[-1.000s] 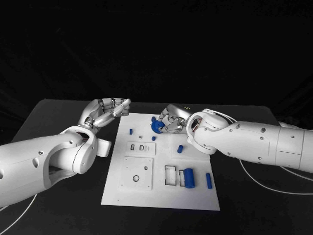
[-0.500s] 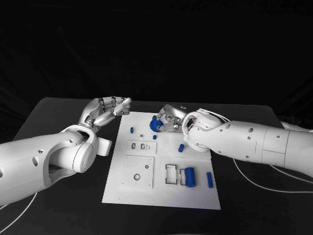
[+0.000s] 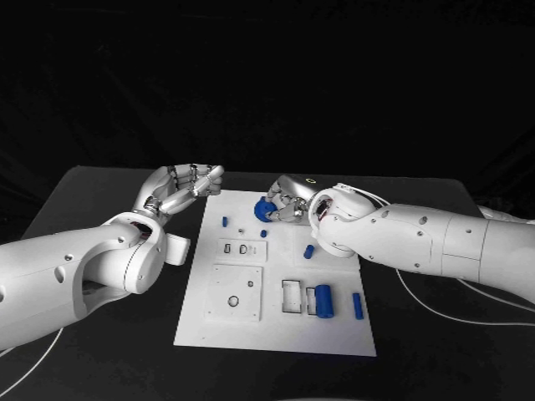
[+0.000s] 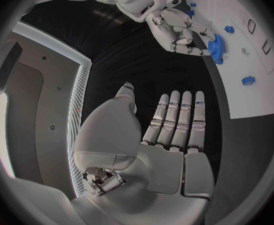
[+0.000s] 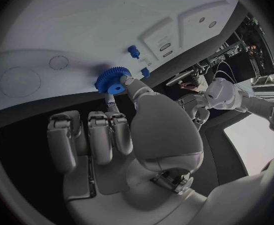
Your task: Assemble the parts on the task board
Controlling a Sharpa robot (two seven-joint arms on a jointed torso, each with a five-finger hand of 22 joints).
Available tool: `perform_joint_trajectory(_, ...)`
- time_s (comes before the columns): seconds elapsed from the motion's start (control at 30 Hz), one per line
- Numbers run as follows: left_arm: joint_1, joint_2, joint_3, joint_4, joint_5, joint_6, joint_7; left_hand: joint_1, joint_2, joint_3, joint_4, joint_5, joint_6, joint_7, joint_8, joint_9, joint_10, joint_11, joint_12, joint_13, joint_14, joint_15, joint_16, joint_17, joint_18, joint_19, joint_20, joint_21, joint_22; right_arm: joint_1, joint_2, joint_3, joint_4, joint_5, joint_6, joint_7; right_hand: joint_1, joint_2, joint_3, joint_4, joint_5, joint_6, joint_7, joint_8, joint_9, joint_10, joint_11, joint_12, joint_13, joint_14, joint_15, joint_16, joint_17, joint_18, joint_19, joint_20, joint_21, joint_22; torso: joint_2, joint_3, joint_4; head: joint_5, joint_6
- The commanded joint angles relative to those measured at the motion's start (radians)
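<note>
1. My right hand [image 3: 289,203] sits over the far end of the task board [image 3: 280,334]. It pinches a blue gear [image 5: 112,80] between thumb and fingertips; the remaining fingers lie curled beside it.
2. The gear hangs at the board's far edge. In the right wrist view two faint circles are drawn on the white surface near it. I judge one of them to be its seat, but I cannot tell which.
3. My left hand [image 4: 168,135] holds nothing. Its fingers are straight and close together, and it waits just off the board's far left corner.
4. Handling estimate: the gear looks like rigid plastic, light, with a toothed rim and a raised hub. The teeth should give grip and the smooth faces may slip. I would keep hold at the rim, opposite sides, and leave the hub free.
5. Other parts lying on the board: a blue cylinder [image 3: 323,302] and a thin blue bar [image 3: 357,307] near my end, and a short blue peg [image 3: 308,251] mid-board.
6. Risk: a tilted gear could bind on its seat. I would lower it level.
</note>
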Motion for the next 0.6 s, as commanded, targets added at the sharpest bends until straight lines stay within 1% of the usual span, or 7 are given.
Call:
perform_joint_trajectory(0.03,0.001,0.002,0.001,0.001,-0.003,0.006,0.010,0.001,0.013,0.002,-0.002,-0.003,-0.007,0.029,0.006,0.001,-0.005,0.000,-0.002,0.002,-0.005,0.002,-0.006,0.002,0.015,-0.008,0.000,-0.004,-0.001,-0.001,0.006,0.001,-0.006,-0.024,-0.003,0.007,0.001,0.009,0.006,0.000,-0.003,0.036,-0.029,-0.004,-0.001,0.105,0.008,0.003,0.263,0.104,0.010,0.004,0.263,-0.007,0.105,0.004,0.004,0.263,0.000,0.0005,0.0005,-0.003,0.000)
perform_joint_trajectory(0.17,0.001,0.001,0.001,0.001,-0.004,0.005,0.011,0.001,0.013,0.002,-0.002,-0.003,-0.007,0.029,0.006,0.001,-0.005,0.000,-0.002,0.002,-0.005,0.002,-0.006,0.002,0.015,-0.008,0.000,-0.004,-0.001,-0.001,0.013,0.001,-0.012,-0.039,0.003,0.004,0.001,0.009,0.007,0.000,-0.005,0.035,-0.029,-0.006,-0.002,0.105,0.008,0.003,0.263,0.104,0.010,0.004,0.263,-0.007,0.105,0.004,0.004,0.263,0.000,0.0002,-0.0004,-0.004,-0.001)
perform_joint_trajectory(0.23,0.001,0.002,0.001,0.001,-0.004,0.005,0.011,0.001,0.013,0.002,-0.002,-0.003,-0.007,0.029,0.006,0.001,-0.005,0.000,-0.002,0.002,-0.005,0.002,-0.006,0.002,0.015,-0.008,0.000,-0.004,-0.001,-0.001,0.017,0.001,-0.017,-0.040,0.006,0.003,0.000,0.009,0.007,0.000,-0.007,0.034,-0.029,-0.008,-0.003,0.105,0.008,0.003,0.263,0.104,0.011,0.004,0.263,-0.007,0.105,0.005,0.004,0.263,0.000,0.0000,0.0009,-0.007,-0.002)
perform_joint_trajectory(0.37,0.001,0.002,0.001,-0.001,-0.004,0.004,0.012,0.001,0.013,0.002,-0.002,-0.003,-0.007,0.029,0.006,0.001,-0.005,0.000,-0.002,0.002,-0.005,0.002,-0.006,0.002,0.015,-0.008,0.000,-0.004,-0.001,-0.001,0.024,0.001,-0.028,-0.036,0.011,0.002,-0.001,0.009,0.007,0.000,-0.010,0.033,-0.029,-0.011,-0.005,0.105,0.009,0.003,0.263,0.104,0.011,0.004,0.263,-0.007,0.105,0.005,0.004,0.263,-0.001,0.0001,-0.0001,-0.006,-0.001)
perform_joint_trajectory(0.47,0.001,0.003,0.001,-0.001,-0.004,0.004,0.012,0.001,0.013,0.002,-0.002,-0.003,-0.007,0.029,0.006,0.001,-0.005,0.000,-0.002,0.002,-0.005,0.002,-0.006,0.002,0.015,-0.008,0.000,-0.004,-0.001,-0.001,0.028,0.001,-0.034,-0.034,0.015,0.002,-0.001,0.009,0.007,0.001,-0.012,0.033,-0.029,-0.012,-0.005,0.105,0.009,0.003,0.263,0.104,0.011,0.004,0.263,-0.007,0.105,0.006,0.004,0.263,0.000,0.0001,0.0009,-0.007,0.000)
perform_joint_trajectory(0.6,0.001,0.003,0.001,-0.001,-0.004,0.004,0.012,0.001,0.013,0.002,-0.002,-0.003,-0.007,0.029,0.006,0.001,-0.005,0.000,-0.002,0.002,-0.005,0.002,-0.006,0.002,0.015,-0.008,0.000,-0.004,-0.001,-0.001,0.033,0.001,-0.042,-0.033,0.021,0.001,-0.002,0.009,0.007,0.001,-0.014,0.033,-0.029,-0.013,-0.006,0.105,0.009,0.003,0.263,0.104,0.012,0.004,0.263,-0.007,0.105,0.006,0.004,0.263,0.000,0.0004,0.0001,-0.006,0.000)
